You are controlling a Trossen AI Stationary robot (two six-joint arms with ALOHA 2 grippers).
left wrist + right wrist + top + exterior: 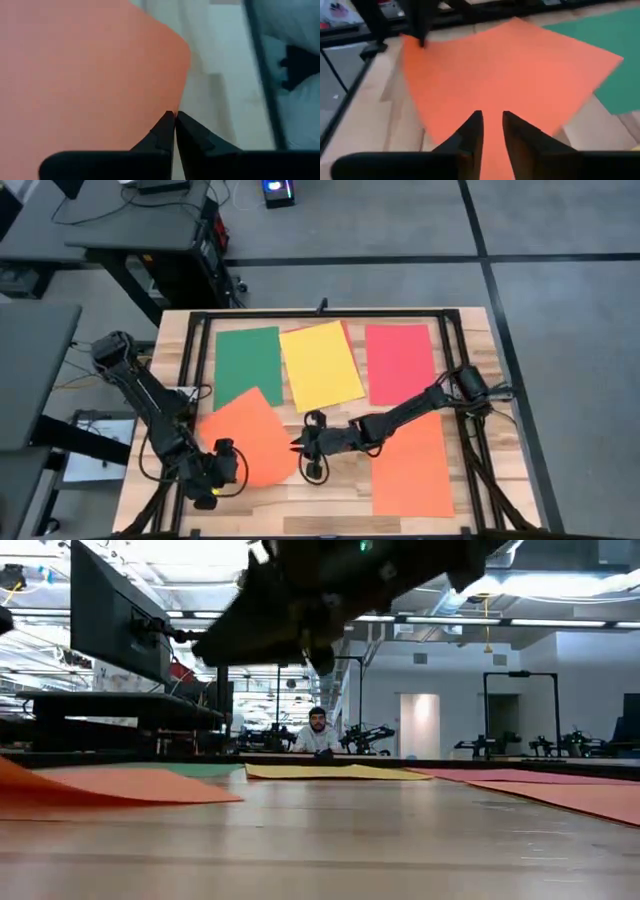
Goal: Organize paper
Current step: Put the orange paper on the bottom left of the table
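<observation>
Several sheets of paper lie on the wooden table: green (248, 362), yellow (322, 365), pink-red (400, 362) and an orange one (412, 465) at the near right. A second orange sheet (255, 430) lies askew at the near left. My left gripper (236, 463) is shut on its near-left edge. My right gripper (300, 445) hovers open above that sheet's right corner (492, 145), clear of the table in the low view (320, 658). My left gripper pinches the orange sheet's near-left edge (167, 107) between its two fingertips, coming from the table's near-left side. The held side (40, 780) is raised off the table, while the sheet's far part (190, 790) lies on the wood.
A black frame rail (200, 370) runs around the work area. A red sliver (347, 330) shows under the yellow sheet's far edge. Bare wood (340, 490) lies between the two orange sheets. A person (318, 732) sits beyond the far edge.
</observation>
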